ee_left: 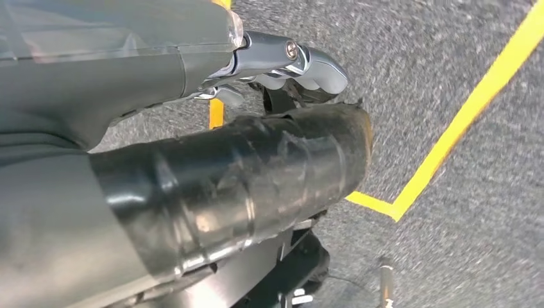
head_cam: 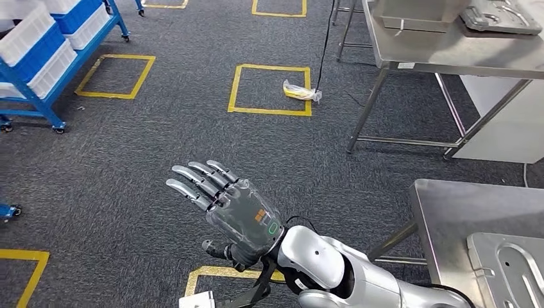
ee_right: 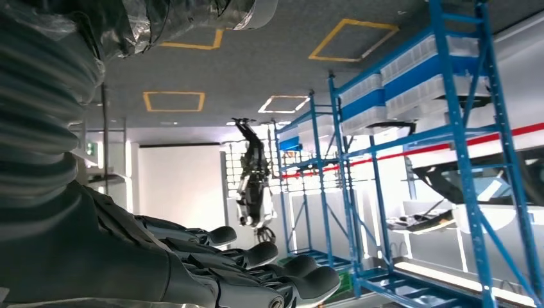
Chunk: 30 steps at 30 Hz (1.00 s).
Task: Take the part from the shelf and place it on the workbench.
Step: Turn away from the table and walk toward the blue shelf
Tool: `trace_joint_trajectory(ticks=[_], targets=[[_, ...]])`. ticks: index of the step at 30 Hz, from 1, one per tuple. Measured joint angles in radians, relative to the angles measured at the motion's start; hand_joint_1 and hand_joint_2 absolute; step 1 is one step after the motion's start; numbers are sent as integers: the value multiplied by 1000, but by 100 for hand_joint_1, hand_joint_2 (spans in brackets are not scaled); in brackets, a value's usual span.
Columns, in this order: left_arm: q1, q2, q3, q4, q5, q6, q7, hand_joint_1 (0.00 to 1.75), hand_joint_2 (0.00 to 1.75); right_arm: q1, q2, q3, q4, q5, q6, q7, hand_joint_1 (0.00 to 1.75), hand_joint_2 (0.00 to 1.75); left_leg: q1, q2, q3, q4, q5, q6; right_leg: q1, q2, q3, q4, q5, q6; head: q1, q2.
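Note:
My right hand (head_cam: 237, 215) is raised in front of me over the grey carpet, fingers stretched out and apart, with nothing in it. In the right wrist view the same hand (ee_right: 244, 276) points toward tall blue shelves (ee_right: 475, 128), where dark parts (ee_right: 462, 173) lie on the levels. A steel workbench (head_cam: 442, 212) stands at my lower right with a grey metal part (head_cam: 513, 269) lying on it. My left hand (ee_left: 282, 70) hangs over the floor and holds nothing.
A blue rack with white and blue bins (head_cam: 38, 51) stands at the far left. A second steel table (head_cam: 449, 54) at the back right carries a grey tray (head_cam: 417, 13) and another part (head_cam: 500, 14). A yellow bag (head_cam: 300, 91) lies on floor tape.

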Motion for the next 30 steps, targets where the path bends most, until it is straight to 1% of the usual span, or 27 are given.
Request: trace_joint_trajectory(ticks=[1,2,3,5,6,7,9,10,11,12,13,14,15,16,17,18,20,21,22,23,24,25,26,27,28,29,30], targets=[[-1,-1,-2,0,-2,1,2,0,0,2,0,0,-1,5,1,6,0,175,1,-12,-2,2,1,-3,1,25,26,-61,25,-5,0,0],[-1,-1,-4,0,-5,3,3,0,0,4,-1,1,-3,9,1,12,0,175,3,-23,-6,2,2,-7,2,44,41,-101,37,-8,0,0],[-1,-2,-7,0,-8,4,4,0,0,7,-2,1,-6,12,1,17,0,175,7,-34,-11,1,5,-13,4,54,46,-116,37,-9,1,0],[2,-1,-13,0,-12,9,3,0,0,12,-4,2,-12,16,1,24,0,175,11,-51,-16,-4,10,-26,5,33,50,-127,43,-12,1,0],[4,-1,-15,0,-13,11,2,0,0,13,-4,3,-15,17,1,26,0,175,10,-37,-18,0,6,-31,3,20,57,-138,47,-16,1,0],[4,-1,-17,0,-14,12,-1,0,0,14,-5,3,-18,17,0,26,0,175,8,-9,-28,22,-9,-34,1,5,64,-149,52,-20,1,0],[0,0,-21,0,-15,9,-9,0,0,15,-8,3,-22,10,0,22,0,175,6,58,-74,121,-65,-39,3,-28,74,-163,56,-26,0,0],[-3,0,-22,0,-15,7,-13,0,0,15,-11,3,-23,4,0,17,0,175,8,73,-107,187,-96,-43,4,-45,75,-163,55,-28,0,0],[-5,1,-23,0,-15,5,-15,0,0,15,-14,3,-22,-3,1,12,0,175,10,78,-133,240,-115,-47,5,-61,74,-163,54,-28,0,0],[-6,1,-24,0,-14,3,-17,0,0,15,-16,3,-21,-9,2,7,0,175,13,80,-145,266,-118,-51,6,-76,75,-161,51,-28,0,0],[-5,1,-25,0,-14,2,-18,0,0,15,-17,2,-21,-13,2,3,0,175,15,84,-136,253,-103,-55,5,-90,75,-159,48,-26,0,0],[-3,2,-26,0,-14,2,-19,0,0,14,-18,2,-20,-15,2,1,0,175,17,92,-106,200,-72,-57,4,-103,76,-156,44,-23,0,0],[-3,3,-27,0,-14,2,-20,0,0,14,-18,1,-20,-17,2,-1,0,175,18,110,-66,126,-43,-59,4,-115,77,-150,39,-18,0,0],[-3,3,-28,0,-14,1,-21,0,0,13,-19,0,-20,-18,2,-2,0,175,17,128,-30,62,-21,-57,5,-126,77,-144,33,-12,0,0],[-5,4,-29,0,-13,-1,-24,0,0,13,-19,-2,-20,-19,2,-5,0,175,14,140,-7,19,-11,-53,7,-135,78,-139,28,-6,-1,0],[-6,3,-31,0,-12,-4,-26,0,0,13,-20,-4,-20,-19,1,-7,0,175,11,144,1,2,-11,-47,10,-143,78,-136,24,-1,0,0],[-4,3,-33,0,-11,-8,-31,0,0,12,-22,-7,-20,-20,1,-10,0,175,6,125,-1,4,-10,-32,10,-156,81,-134,20,9,0,0],[-3,3,-34,0,-11,-10,-32,0,0,12,-23,-8,-20,-20,1,-10,0,175,7,115,0,1,-10,-26,8,-147,82,-129,13,15,0,0],[-1,3,-35,0,-10,-11,-33,0,0,11,-23,-9,-20,-20,0,-10,0,175,8,106,1,-1,-8,-19,3,-126,77,-112,0,19,0,0],[-2,3,-36,0,-10,-12,-33,0,0,11,-24,-10,-20,-20,-1,-10,0,175,10,97,3,-4,-7,-13,0,-99,60,-74,-25,23,0,0],[-3,3,-37,0,-9,-12,-33,0,0,12,-27,-11,-20,-20,-1,-11,0,175,11,88,4,-5,-7,-8,-3,-68,33,-16,-56,25,0,0],[-5,4,-37,0,-9,-12,-34,0,0,13,-30,-12,-20,-20,-1,-11,0,175,10,77,3,-4,-7,-5,-3,-52,-4,55,-88,25,0,0],[-6,4,-38,0,-8,-12,-34,0,0,14,-34,-12,-19,-20,-1,-11,0,175,8,65,3,-4,-8,-3,-2,-44,-39,120,-110,25,0,0],[-7,4,-38,0,-8,-12,-35,0,0,15,-37,-12,-19,-20,-1,-11,0,175,6,52,3,-3,-8,-2,-2,-42,-64,160,-114,23,0,0],[-7,4,-38,0,-8,-12,-35,0,0,16,-39,-12,-19,-20,-1,-11,0,175,4,38,4,-1,-9,-1,-1,-39,-71,161,-97,20,0,0],[-7,4,-39,0,-8,-12,-35,0,0,16,-40,-13,-19,-20,-1,-12,0,175,3,23,6,0,-10,-1,-1,-35,-58,121,-61,15,0,0],[-7,4,-39,0,-8,-12,-35,0,0,16,-41,-13,-19,-20,-1,-12,0,175,2,9,7,1,-10,-1,0,-22,-31,54,-17,8,0,0]])
